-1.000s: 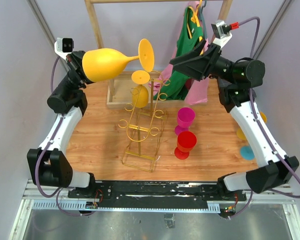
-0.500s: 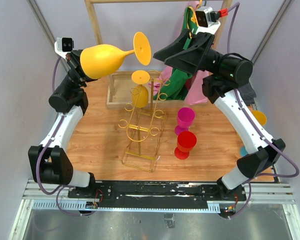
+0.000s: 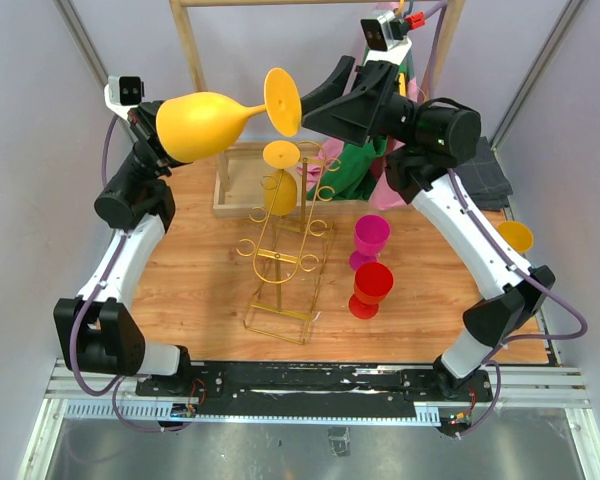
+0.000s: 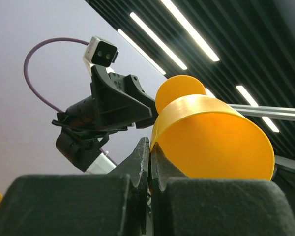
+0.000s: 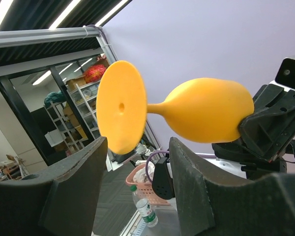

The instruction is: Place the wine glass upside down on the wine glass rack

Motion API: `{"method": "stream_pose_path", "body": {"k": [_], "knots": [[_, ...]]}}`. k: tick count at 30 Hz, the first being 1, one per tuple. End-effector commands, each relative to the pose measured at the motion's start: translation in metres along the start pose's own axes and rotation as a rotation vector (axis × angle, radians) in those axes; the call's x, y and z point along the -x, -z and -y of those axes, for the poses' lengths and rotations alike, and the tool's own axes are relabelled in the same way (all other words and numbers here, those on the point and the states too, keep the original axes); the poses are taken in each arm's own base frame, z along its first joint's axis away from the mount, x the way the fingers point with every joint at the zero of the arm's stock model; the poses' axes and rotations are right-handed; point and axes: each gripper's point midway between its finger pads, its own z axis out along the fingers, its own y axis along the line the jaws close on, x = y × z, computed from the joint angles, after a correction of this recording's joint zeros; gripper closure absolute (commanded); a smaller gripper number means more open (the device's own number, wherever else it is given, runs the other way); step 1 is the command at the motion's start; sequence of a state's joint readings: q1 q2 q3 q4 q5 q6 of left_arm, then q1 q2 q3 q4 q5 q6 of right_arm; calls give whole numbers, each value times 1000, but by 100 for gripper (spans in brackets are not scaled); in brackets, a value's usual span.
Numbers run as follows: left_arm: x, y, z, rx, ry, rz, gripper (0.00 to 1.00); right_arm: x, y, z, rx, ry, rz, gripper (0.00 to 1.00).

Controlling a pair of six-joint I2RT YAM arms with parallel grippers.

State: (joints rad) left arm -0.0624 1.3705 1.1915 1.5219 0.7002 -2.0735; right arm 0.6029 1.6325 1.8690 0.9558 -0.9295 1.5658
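Aloft, left pincer (image 4: 148,147) gripping yellow wine glass (image 3: 215,122) by its bowl, right pincer (image 5: 137,145) spread wide near its foot, wine glass rack (image 3: 285,255) on desk (image 3: 200,270) below.

No text, label, brand, number or sign is legible in any view.

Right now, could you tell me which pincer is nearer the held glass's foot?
Right. The right pincer sits open beside the foot; the left pincer grips the glass at its opposite end.
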Motion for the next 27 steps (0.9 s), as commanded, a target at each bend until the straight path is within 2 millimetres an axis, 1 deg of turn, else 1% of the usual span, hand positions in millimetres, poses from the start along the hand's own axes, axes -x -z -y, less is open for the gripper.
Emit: {"method": "stream_pose_path", "body": {"k": [1,6,14,15,16,17,19,20,21,22,23,24,25,26,27], "knots": [[-37,10,57,-173,89,-123,100,4,-13,-18,53,45,10,47],[-40,9,60,-168,84,-133,100,5,-20,-21,69,46,11,57],[-40,10,59,-164,85,-128,100,4,-24,-30,90,49,13,96],[-40,9,59,-165,80,-130,100,4,-23,-31,92,52,13,98],[-40,9,59,-163,81,-129,98,4,-23,-32,93,53,14,99],[-39,9,59,-163,80,-128,94,3,-23,-33,95,54,14,99],[-39,9,58,-162,80,-127,92,3,-22,-36,99,59,14,99],[-38,9,58,-162,80,-125,89,3,-22,-37,100,62,14,99],[-39,9,57,-164,79,-125,83,3,-21,-40,103,66,15,99],[-38,10,57,-165,79,-122,72,3,-21,-41,105,70,14,99],[-38,10,56,-162,81,-120,69,3,-21,-43,107,73,15,99],[-38,10,55,-161,78,-120,64,3,-21,-46,112,78,14,99],[-37,11,53,-158,77,-119,56,4,-21,-48,116,85,13,99],[-37,11,52,-152,76,-120,51,4,-22,-52,122,92,13,99],[-37,11,50,-148,73,-120,48,4,-21,-55,125,98,12,99]]}}
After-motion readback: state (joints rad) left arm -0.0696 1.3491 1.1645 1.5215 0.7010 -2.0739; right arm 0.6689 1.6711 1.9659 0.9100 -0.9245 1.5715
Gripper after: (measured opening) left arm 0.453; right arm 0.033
